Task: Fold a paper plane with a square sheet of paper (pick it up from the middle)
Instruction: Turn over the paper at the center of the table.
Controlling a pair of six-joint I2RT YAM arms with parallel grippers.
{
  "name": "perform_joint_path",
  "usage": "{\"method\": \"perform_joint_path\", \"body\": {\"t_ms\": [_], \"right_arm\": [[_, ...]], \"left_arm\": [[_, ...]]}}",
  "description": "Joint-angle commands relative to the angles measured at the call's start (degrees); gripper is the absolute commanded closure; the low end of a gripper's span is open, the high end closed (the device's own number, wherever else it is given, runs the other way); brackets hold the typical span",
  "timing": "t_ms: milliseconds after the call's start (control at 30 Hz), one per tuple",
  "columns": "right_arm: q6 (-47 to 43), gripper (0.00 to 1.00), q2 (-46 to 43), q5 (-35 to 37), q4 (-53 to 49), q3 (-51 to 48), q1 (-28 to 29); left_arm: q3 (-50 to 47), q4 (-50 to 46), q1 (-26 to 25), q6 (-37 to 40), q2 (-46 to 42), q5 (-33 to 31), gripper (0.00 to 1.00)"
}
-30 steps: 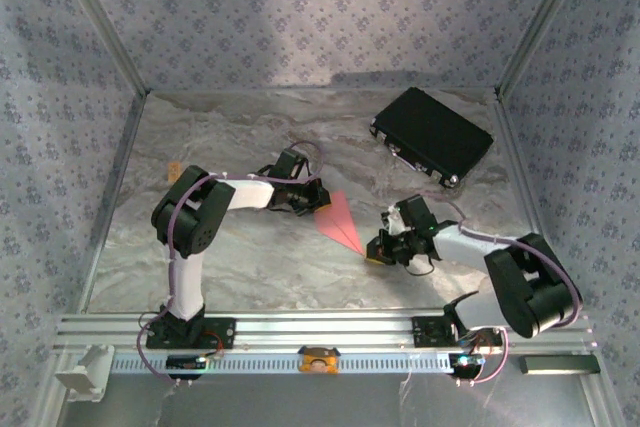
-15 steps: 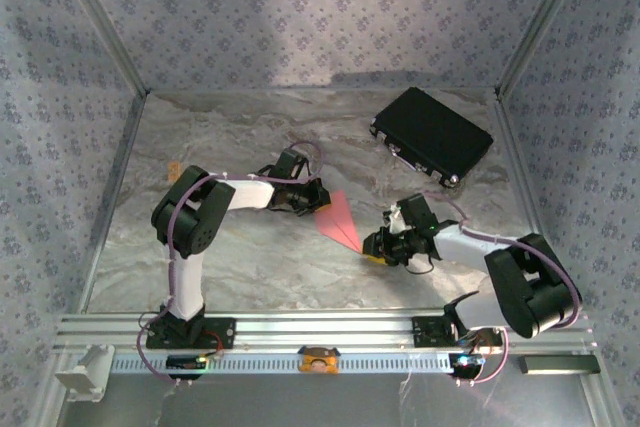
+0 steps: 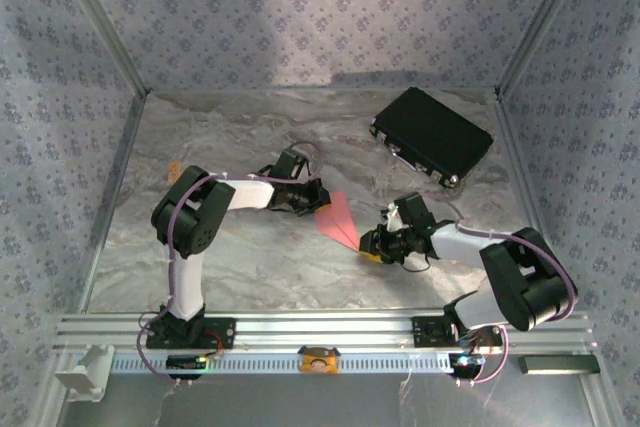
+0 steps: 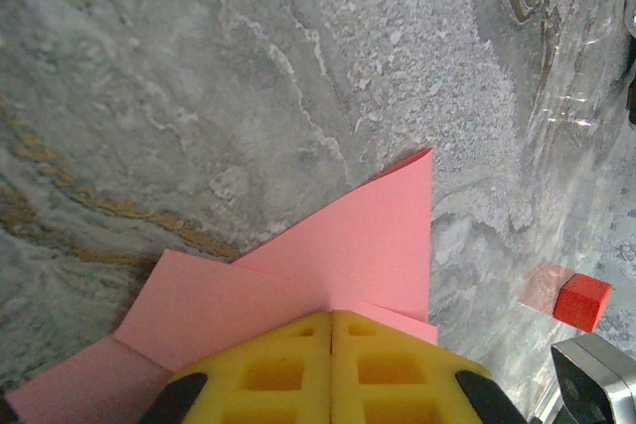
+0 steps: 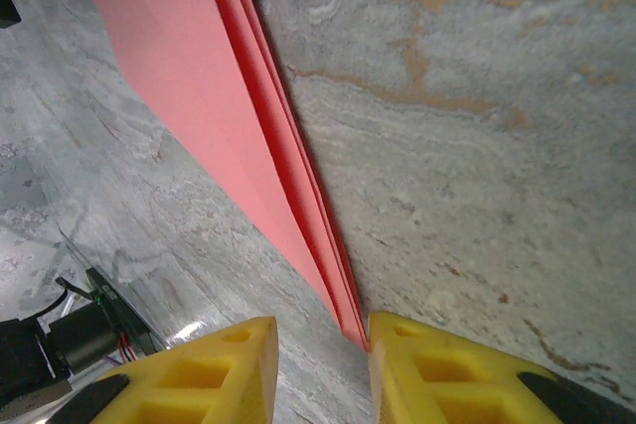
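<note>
- The paper plane (image 3: 336, 219) lies flat near the middle of the worktop (image 3: 250, 257). It is a thin pink dart.
- Its wide end points toward the far left corner of the worktop. Its sharp tip points toward the near right corner.
- The left gripper (image 3: 313, 205) sits at the wide end of the plane.
- In the left wrist view its two yellow fingers (image 4: 268, 374) are pressed tight together. The pink paper runs in under them (so this gripper is pressing the plane down).
- In that same view the folded pink flaps spread out flat on the grey worktop in front of the fingers.
- The right gripper (image 3: 366, 244) is down low at the sharp tip of the plane.
- In the right wrist view its yellow fingers (image 5: 209, 374) stand apart with a gap between them. They are not squeezing anything.
- The tip of the plane reaches into that gap, just beside the finger on the right of that view. I cannot tell if it touches that finger.
- The folded layers of the plane show as thin pink edges stacked close along one side.
- A black case (image 3: 432, 135) lies near the far right corner of the worktop, well apart from the plane.
</note>
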Motion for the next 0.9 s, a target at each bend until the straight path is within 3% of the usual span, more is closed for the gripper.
{"method": "perform_joint_path", "body": {"t_ms": [0,867], "right_arm": [[0.8,0.69,1.3,-0.1,0.3,1.1,0.3],[0.5,0.7,2.3,-1.9,12.3,-0.8,-1.0]], "left_arm": [[-1.7,-5.1,-0.4,0.0,1.1,-2.7,0.93],[-1.7,-5.0,-0.1,0.1,-0.1,-2.8,0.94]]}}
